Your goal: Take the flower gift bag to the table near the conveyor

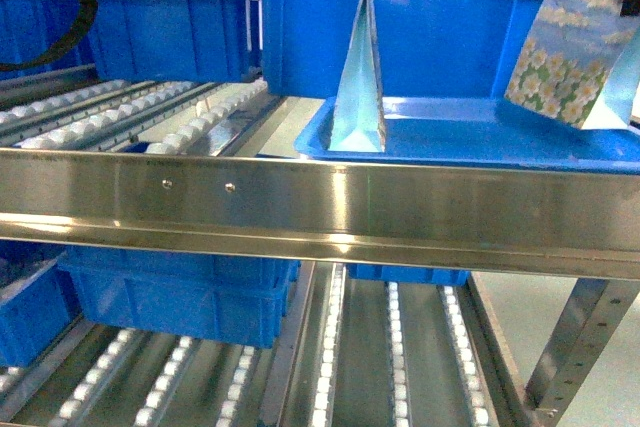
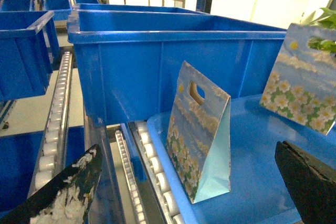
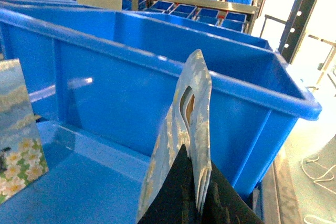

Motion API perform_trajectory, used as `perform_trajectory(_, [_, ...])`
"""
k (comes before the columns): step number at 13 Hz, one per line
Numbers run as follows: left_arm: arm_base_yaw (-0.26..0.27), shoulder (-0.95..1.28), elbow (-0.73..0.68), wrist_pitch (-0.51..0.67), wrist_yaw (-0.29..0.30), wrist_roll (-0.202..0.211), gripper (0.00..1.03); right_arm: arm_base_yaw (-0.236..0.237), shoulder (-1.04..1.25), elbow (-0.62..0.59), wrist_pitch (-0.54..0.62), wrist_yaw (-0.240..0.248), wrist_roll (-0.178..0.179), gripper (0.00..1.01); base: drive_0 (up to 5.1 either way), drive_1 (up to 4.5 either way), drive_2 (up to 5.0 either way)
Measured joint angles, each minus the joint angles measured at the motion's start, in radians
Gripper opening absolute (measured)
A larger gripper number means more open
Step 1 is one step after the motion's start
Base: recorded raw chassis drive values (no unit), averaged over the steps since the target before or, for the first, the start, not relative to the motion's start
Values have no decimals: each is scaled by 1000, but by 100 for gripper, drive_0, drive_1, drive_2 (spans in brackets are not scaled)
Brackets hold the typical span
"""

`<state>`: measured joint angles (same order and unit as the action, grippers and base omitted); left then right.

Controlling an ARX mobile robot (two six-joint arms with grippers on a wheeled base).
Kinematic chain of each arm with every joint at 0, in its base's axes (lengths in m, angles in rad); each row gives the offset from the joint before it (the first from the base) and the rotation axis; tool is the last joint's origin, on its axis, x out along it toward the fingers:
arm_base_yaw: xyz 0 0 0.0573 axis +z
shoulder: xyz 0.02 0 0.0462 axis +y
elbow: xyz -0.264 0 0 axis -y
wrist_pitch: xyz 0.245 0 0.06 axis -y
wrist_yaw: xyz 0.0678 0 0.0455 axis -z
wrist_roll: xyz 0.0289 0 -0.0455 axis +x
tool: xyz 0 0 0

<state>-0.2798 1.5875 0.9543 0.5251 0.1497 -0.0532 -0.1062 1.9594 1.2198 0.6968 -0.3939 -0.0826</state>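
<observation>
The right end effector (image 3: 191, 198) is squeezed together on the side edge of a flower gift bag (image 1: 572, 52). In the head view this bag hangs up in the air at the far right, tilted, with its bottom above the blue tray (image 1: 480, 137) and not touching it. In the right wrist view the two dark fingers pinch the thin paper edge just under the handle hole.

The left end effector (image 2: 194, 192) is spread wide apart and holds nothing. Its two dark fingertips (image 2: 71, 195) sit low in the left wrist view, one at each side. Between them, a bit farther off, a second flower bag (image 2: 199, 135) stands upright on the tray, near the tray's left edge. In the head view this second bag is seen from its thin side.

Right behind both bags is the tall wall of a big blue bin (image 1: 430, 32). The held bag is close in front of that wall. The tray floor between the two bags is bare blue plastic.

The tray rests on the conveyor (image 1: 330, 202), just behind its shiny front rail. White rollers run to the left of the tray and on the level below. More blue bins (image 1: 175, 292) sit on the lower level and to the left.

The worktop is not in any view.
</observation>
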Motion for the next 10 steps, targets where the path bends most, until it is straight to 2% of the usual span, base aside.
perform_trajectory(2, [0,0,0,0,-1,0,98,-13,-107,-43,31,6,34,2,0,0,0])
perform_trajectory(4, [0,0,0,0,0,0,98,-15,-143,-103,51,76,28,2,0,0,0])
perform_trajectory(10, [-20,40,65,-24,6,1,98,-19,-143,-105,51,85,25,2,0,0,0])
